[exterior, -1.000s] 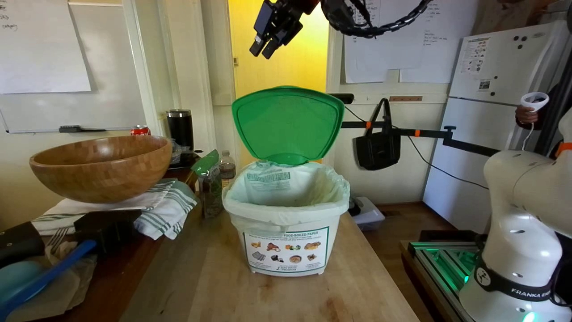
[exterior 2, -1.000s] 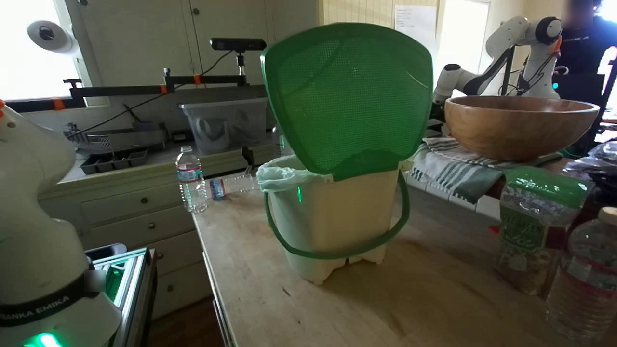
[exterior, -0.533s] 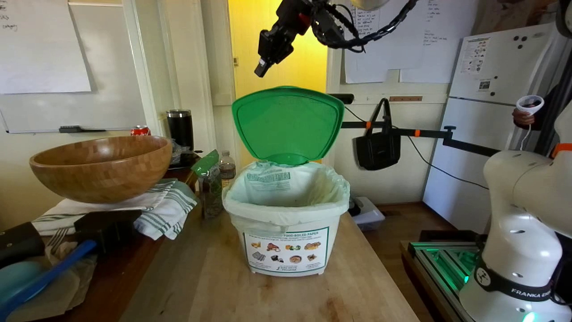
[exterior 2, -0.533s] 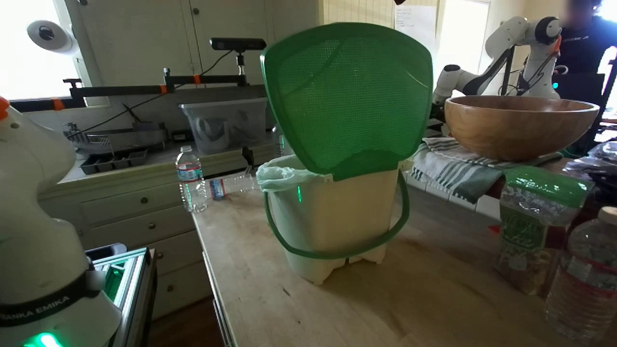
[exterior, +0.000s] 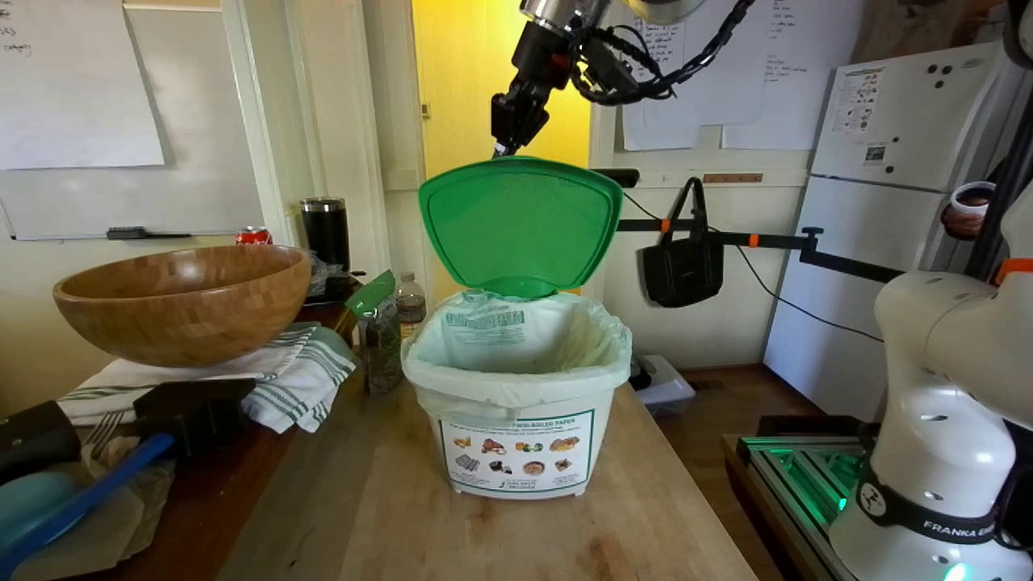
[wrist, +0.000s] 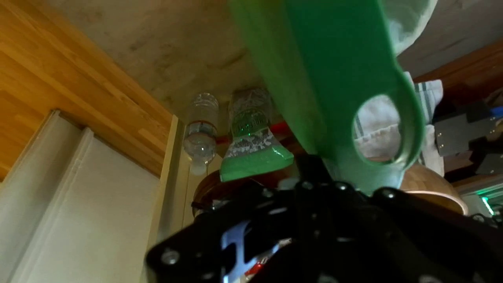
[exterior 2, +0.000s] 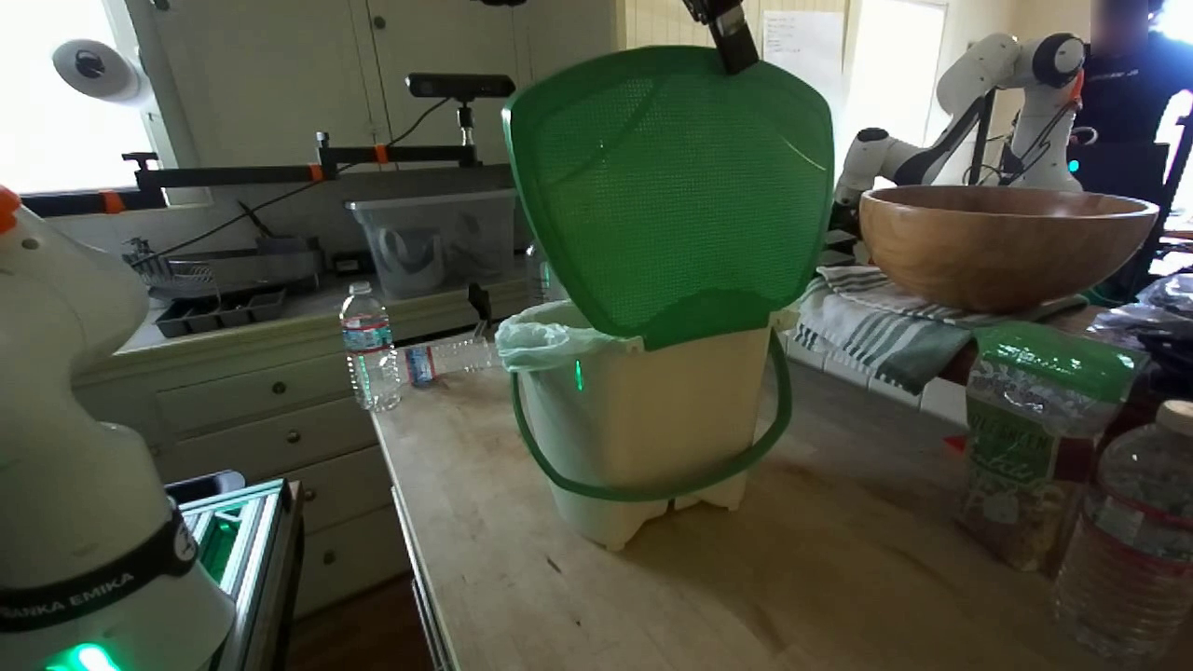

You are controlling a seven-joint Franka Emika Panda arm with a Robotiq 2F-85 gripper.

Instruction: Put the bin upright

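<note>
The off-white bin (exterior: 516, 391) stands upright on the wooden tabletop, a thin bag lining it. Its green lid (exterior: 520, 222) is swung up and leans back, showing in both exterior views. My gripper (exterior: 500, 150) is at the lid's top edge, its tips partly hidden behind the lid. From behind, the gripper (exterior 2: 741, 61) overlaps the lid's upper rim on the outer side and seems to touch it. In the wrist view the gripper (wrist: 313, 161) has its fingers together beside the green lid (wrist: 342, 78); nothing shows between them.
A brown wooden bowl (exterior: 186, 307) sits on a striped towel (exterior: 299, 375) beside the bin. A green-topped bag (exterior 2: 1044, 447) and a water bottle (exterior 2: 1132, 531) stand behind the lid. Two more bottles, one upright (exterior 2: 368, 349) and one lying (exterior 2: 447, 362), are near the table's edge.
My gripper has come down, its two separate fingers have shut together, and it now reaches behind the lid's top edge. The lid has shifted very slightly; the bin's body has not moved.
</note>
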